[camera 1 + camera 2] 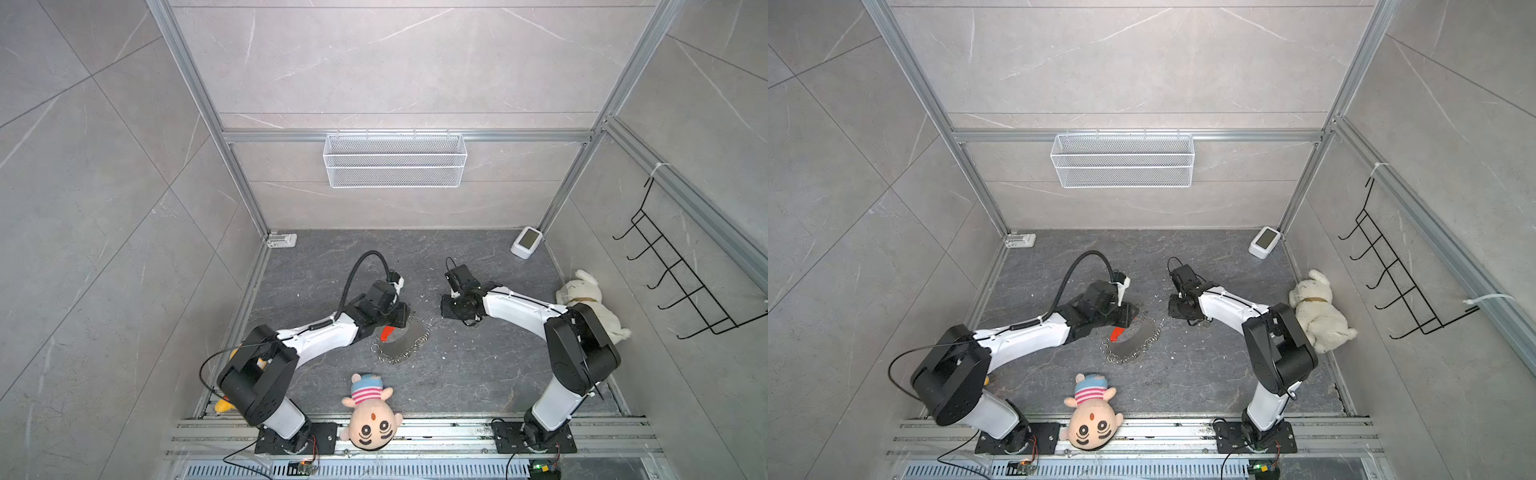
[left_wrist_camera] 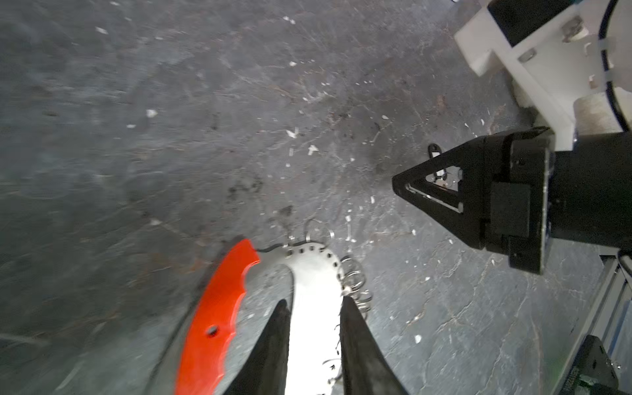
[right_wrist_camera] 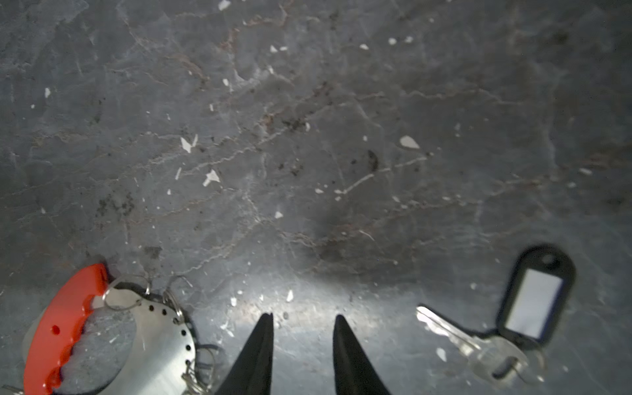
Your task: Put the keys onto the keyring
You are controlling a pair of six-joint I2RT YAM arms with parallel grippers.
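1. Left gripper (image 2: 314, 300): fingers (image 2: 273, 345) apart above the flat metal band of the keyring (image 2: 313, 270), one finger on each side of the band.
2. Keyring: mid table (image 1: 478, 374), in front of the left arm in both top views (image 1: 405, 341) (image 1: 1136, 341). Curved metal band, small silver rings along its outer edge, red plastic segment (image 1: 386, 331) on the left-arm side.
3. Right gripper (image 3: 302, 318): fingers apart, only bare table between them. It sits low over the table, near the keyring but not touching it.
4. Keys (image 3: 478, 345): one silver key with a black tag (image 3: 535, 301) with a white label, flat on the table just beside the right fingers. Not held, not on the keyring.
5. The right gripper lies between the keys and the keyring (image 3: 154, 349); those two are well apart.
6. In the left wrist view part of the keys' tag (image 2: 433, 150) shows behind the right gripper (image 2: 398, 183).
7. In the top views the keys are too small and too hidden under the right gripper to pick out.
8. Doll (image 1: 372, 419) at the near table edge, between the arm bases.
9. White plush (image 1: 590, 303) at the right table edge, behind the right arm.
10. Mesh basket (image 1: 395, 160) on the back wall, black hook rack (image 1: 673, 282) on the right wall.
11. White specks scattered on the table.
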